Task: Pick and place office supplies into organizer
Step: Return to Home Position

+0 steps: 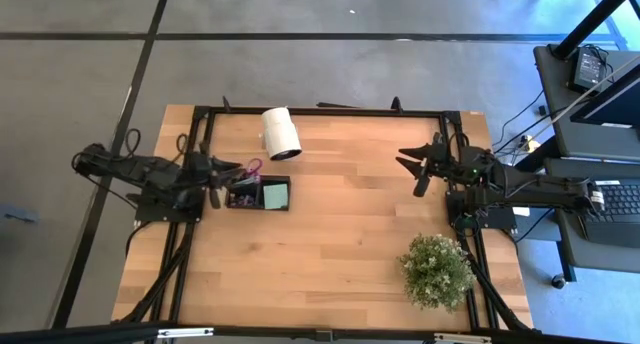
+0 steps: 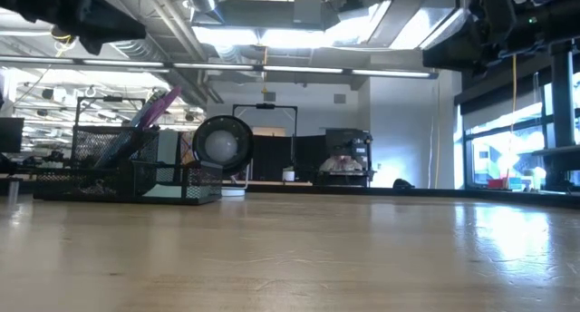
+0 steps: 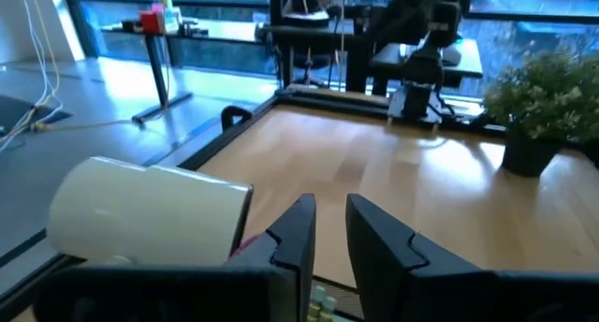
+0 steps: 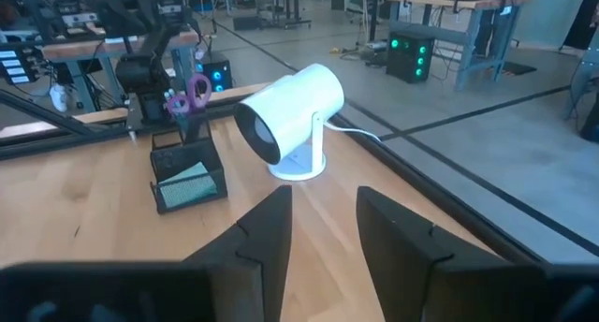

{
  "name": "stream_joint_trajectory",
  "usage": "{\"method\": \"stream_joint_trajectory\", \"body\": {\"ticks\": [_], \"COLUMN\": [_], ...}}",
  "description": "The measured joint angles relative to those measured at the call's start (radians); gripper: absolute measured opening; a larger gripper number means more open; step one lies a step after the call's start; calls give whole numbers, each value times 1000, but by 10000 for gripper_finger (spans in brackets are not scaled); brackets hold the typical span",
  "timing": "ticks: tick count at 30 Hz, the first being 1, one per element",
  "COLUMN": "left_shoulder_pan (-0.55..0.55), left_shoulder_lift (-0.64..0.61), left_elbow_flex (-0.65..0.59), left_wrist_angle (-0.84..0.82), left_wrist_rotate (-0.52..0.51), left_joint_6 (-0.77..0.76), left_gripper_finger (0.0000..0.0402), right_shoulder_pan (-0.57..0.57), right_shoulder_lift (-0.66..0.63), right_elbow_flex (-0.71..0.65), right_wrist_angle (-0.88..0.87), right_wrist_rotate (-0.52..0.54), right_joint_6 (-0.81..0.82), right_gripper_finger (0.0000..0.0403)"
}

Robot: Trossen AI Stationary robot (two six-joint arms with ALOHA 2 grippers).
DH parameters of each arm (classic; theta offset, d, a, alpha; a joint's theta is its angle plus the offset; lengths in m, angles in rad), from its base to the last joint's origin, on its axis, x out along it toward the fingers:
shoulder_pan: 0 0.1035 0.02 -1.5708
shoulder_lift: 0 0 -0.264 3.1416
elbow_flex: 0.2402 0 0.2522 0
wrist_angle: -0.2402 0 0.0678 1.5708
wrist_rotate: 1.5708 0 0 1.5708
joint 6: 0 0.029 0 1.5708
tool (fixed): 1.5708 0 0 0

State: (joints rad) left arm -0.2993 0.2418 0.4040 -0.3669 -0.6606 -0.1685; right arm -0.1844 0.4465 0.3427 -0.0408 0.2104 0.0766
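The organizer (image 1: 258,195) is a black mesh tray near the table's left side; it also shows in the low view (image 2: 118,171) and the right wrist view (image 4: 187,172). Purple-handled scissors (image 4: 192,93) stand upright in its taller compartment. A light green sticky-note pad (image 1: 275,195) lies in its low compartment. My left gripper (image 1: 216,180) hovers above the organizer's left end, fingers (image 3: 301,230) a little apart and holding nothing. My right gripper (image 1: 410,170) is open and raised near the table's right edge (image 4: 323,196). Pens, pencil and clips cannot be made out.
A white cylindrical projector (image 1: 280,134) on a small stand sits just beyond the organizer toward the far edge (image 4: 290,116). A bushy potted plant (image 1: 437,269) stands at the near right corner. Bare wood (image 1: 340,234) lies between the organizer and the plant.
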Motion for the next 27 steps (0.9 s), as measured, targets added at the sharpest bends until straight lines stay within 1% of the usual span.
{"method": "stream_joint_trajectory", "body": {"ticks": [7, 9, 11, 17, 22, 27], "left_shoulder_pan": [7, 16, 30, 82, 123, 195], "left_shoulder_lift": [-207, -243, -241, -241, -241, -241], "left_elbow_flex": [-61, -71, -75, -95, -148, -224], "left_wrist_angle": [2, 5, 1, 15, 103, 228], "left_wrist_rotate": [-4, -32, -66, -79, -27, -29], "left_joint_6": [96, 123, 147, 147, 158, 218], "left_gripper_finger": [58, 58, 58, 58, 58, 58], "right_shoulder_pan": [0, 0, -1, -3, -5, -5], "right_shoulder_lift": [-11, -11, -11, -11, -11, -11], "right_elbow_flex": [-9, -9, -9, -9, -9, -9], "right_wrist_angle": [22, 27, 30, 30, 36, 47], "right_wrist_rotate": [0, 0, 0, 9, 10, 10], "right_joint_6": [-3, -7, -8, -30, -32, -32], "right_gripper_finger": [126, 126, 126, 126, 126, 126]}}
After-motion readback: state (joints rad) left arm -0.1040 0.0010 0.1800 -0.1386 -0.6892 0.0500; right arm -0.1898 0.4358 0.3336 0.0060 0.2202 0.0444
